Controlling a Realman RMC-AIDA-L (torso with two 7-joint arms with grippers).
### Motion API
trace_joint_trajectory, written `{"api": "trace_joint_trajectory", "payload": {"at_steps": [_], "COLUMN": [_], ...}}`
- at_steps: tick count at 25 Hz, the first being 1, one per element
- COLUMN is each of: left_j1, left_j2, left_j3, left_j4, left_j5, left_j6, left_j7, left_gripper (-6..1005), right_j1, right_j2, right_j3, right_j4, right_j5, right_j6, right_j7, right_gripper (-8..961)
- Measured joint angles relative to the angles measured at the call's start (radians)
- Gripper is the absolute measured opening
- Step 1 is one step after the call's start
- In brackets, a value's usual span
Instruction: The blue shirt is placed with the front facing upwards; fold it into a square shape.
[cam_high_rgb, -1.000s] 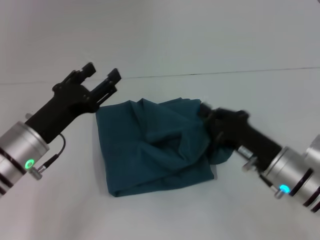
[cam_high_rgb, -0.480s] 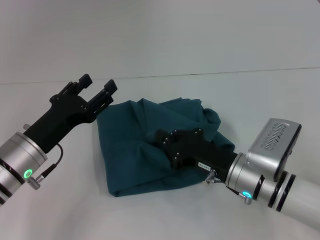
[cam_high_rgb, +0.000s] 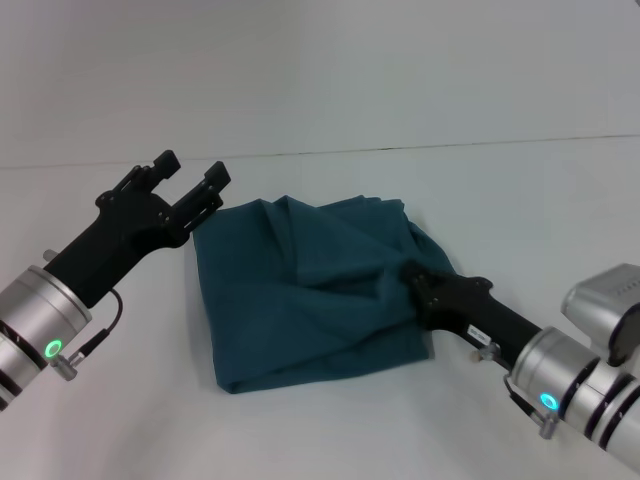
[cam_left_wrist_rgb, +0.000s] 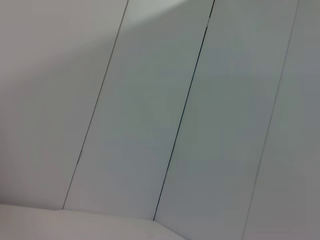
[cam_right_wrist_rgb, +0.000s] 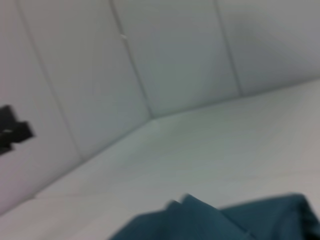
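Note:
The blue shirt (cam_high_rgb: 300, 300) lies on the white table as a rumpled, roughly rectangular bundle with creases across its top; no lettering shows. Its edge also fills the low part of the right wrist view as the blue shirt (cam_right_wrist_rgb: 225, 220). My left gripper (cam_high_rgb: 192, 170) hovers open over the bundle's far left corner, nothing between its fingers. My right gripper (cam_high_rgb: 415, 285) rests low against the shirt's right edge, its tip pressed into the cloth.
The white table (cam_high_rgb: 520, 200) stretches all around the shirt, with a seam line (cam_high_rgb: 450, 146) running across behind it. White wall panels (cam_left_wrist_rgb: 190, 125) fill the left wrist view. A black piece (cam_right_wrist_rgb: 12, 132) shows at the edge of the right wrist view.
My right arm reached across the middle of the shirt, then drew back to its right edge. The right side of the cloth lies flatter. The left gripper has barely shifted.

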Motion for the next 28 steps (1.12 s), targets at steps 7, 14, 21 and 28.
{"api": "trace_joint_trajectory", "payload": {"at_steps": [7, 14, 21, 28], "left_j1": [0.002, 0.004, -0.001, -0.004], "left_j2": [0.000, -0.001, -0.001, -0.002], "left_j3": [0.000, 0.000, 0.003, 0.005], "left_j4": [-0.003, -0.007, -0.027, -0.041], "left_j5": [0.006, 0.009, 0.008, 0.003], "left_j6": [-0.001, -0.001, 0.007, 0.004], "left_j7": [0.000, 0.001, 0.016, 0.025], "left_gripper": [786, 786, 785, 785], "right_j1": [-0.072, -0.131, -0.159, -0.075], "right_j2": [0.000, 0.004, 0.009, 0.010], "right_j3": [0.002, -0.011, -0.017, -0.059], "right_j4": [-0.030, -0.116, -0.173, -0.121], "right_j5": [0.044, 0.047, 0.049, 0.040], "right_j6": [-0.038, -0.122, -0.470, -0.503], "right_j7": [0.035, 0.186, 0.137, 0.015], "right_gripper": [-1, 0, 0, 0]}}
